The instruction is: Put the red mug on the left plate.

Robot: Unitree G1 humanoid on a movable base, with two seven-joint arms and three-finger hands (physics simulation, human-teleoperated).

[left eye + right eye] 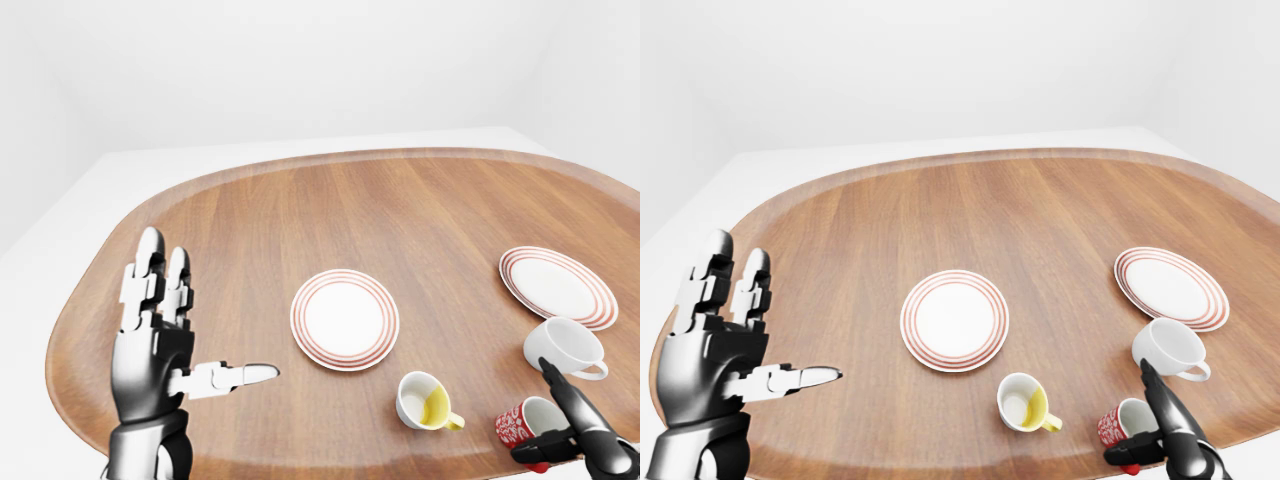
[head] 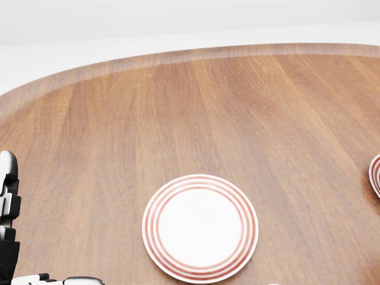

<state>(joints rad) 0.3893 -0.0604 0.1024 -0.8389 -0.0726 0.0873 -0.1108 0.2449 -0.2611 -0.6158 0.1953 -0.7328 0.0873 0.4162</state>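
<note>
The red mug (image 1: 522, 427) with a white pattern lies at the bottom right of the left-eye view, mouth facing up and to the right. My right hand (image 1: 531, 411) is open about it, one straight finger (image 1: 556, 387) along its right side and the thumb under it. The left plate (image 1: 344, 318), white with red rings, lies bare in the middle of the table; the head view shows this left plate (image 2: 200, 227) too. My left hand (image 1: 197, 322) hovers open at the left, fingers spread and away from everything.
A second ringed plate (image 1: 557, 285) lies at the right. A white mug (image 1: 565, 346) lies just below it, and a white mug with a yellow inside (image 1: 424, 399) rests left of the red one. The wooden table (image 1: 400, 210) has a raised rim.
</note>
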